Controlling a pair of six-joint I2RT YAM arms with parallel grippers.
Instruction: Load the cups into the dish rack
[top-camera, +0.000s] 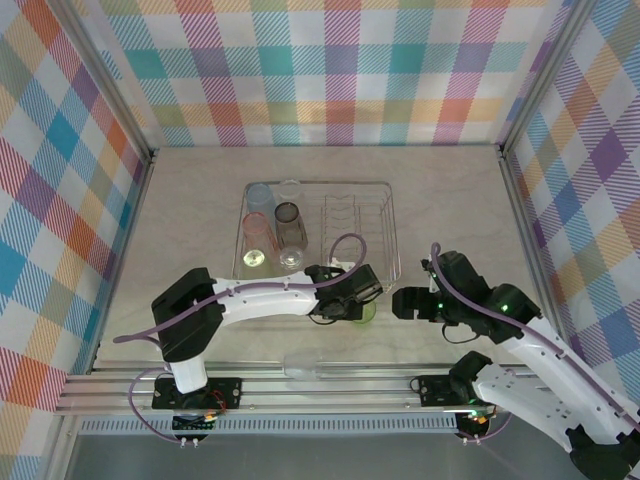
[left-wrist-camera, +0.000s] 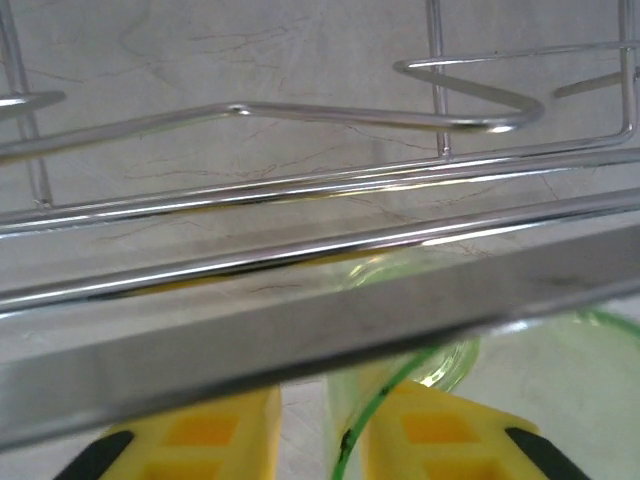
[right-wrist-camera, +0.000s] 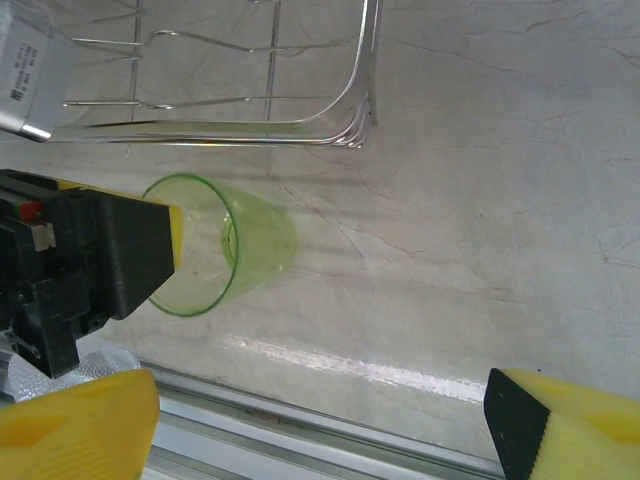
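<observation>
Rails (top-camera: 120, 385) of aluminium run along the table's near edge, and a clear cup (top-camera: 300, 368) lies against them between the two arm bases. Just beyond, the right gripper (right-wrist-camera: 320, 440) hangs over bare table (top-camera: 200, 220) with its yellow fingers (right-wrist-camera: 570, 435) spread wide and nothing between them. Close to its left, the left gripper (left-wrist-camera: 320, 445) reaches in from the other side to a green cup (right-wrist-camera: 215, 245), which stands upright just outside the near edge of the dish rack (top-camera: 345, 225). Its fingers (left-wrist-camera: 200, 440) stand close together with the cup's rim passing between them; a sliver of table shows beside one pad, so whether they truly pinch the wall cannot be told. Inside the rack's left half stand six cups in three rows: a yellow-green cup (top-camera: 254, 258) and a second clear cup (top-camera: 291, 258) nearest, then a pink cup (top-camera: 258, 228) and a smoky grey cup (top-camera: 288, 222), and farthest a blue cup (top-camera: 259, 196) beside a third clear cup (top-camera: 290, 188). Plaid walls (top-camera: 330, 70) close the scene behind.
</observation>
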